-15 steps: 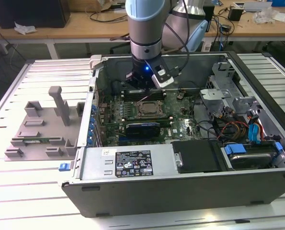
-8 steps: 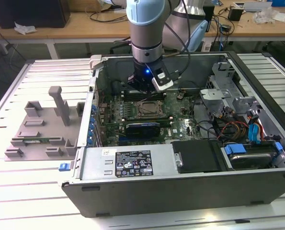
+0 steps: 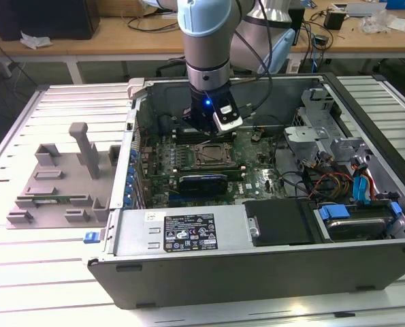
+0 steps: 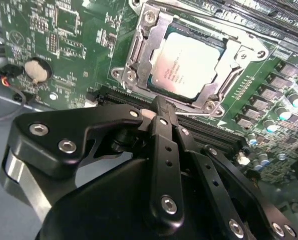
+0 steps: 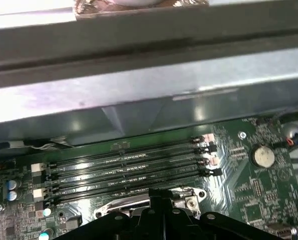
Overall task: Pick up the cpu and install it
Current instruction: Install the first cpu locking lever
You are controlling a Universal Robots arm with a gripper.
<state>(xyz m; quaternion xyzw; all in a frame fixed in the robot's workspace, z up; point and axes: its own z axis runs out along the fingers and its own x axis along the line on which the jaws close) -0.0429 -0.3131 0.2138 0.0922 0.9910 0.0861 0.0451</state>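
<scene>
Upper middle in the second wrist view, cpu (image 4: 189,65) sits in its socket (image 4: 138,50) just past the claw (image 4: 160,103), pinched closed, holding nothing.

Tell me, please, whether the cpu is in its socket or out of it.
In. In the second wrist view the cpu lies flat within the socket's metal frame, clear of the shut claw.

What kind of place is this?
Probably a robotics lab or workshop bench for PC assembly: an open computer case sits on a slatted metal table, its cpu seated in the socket, with cluttered wooden desks behind.
</scene>
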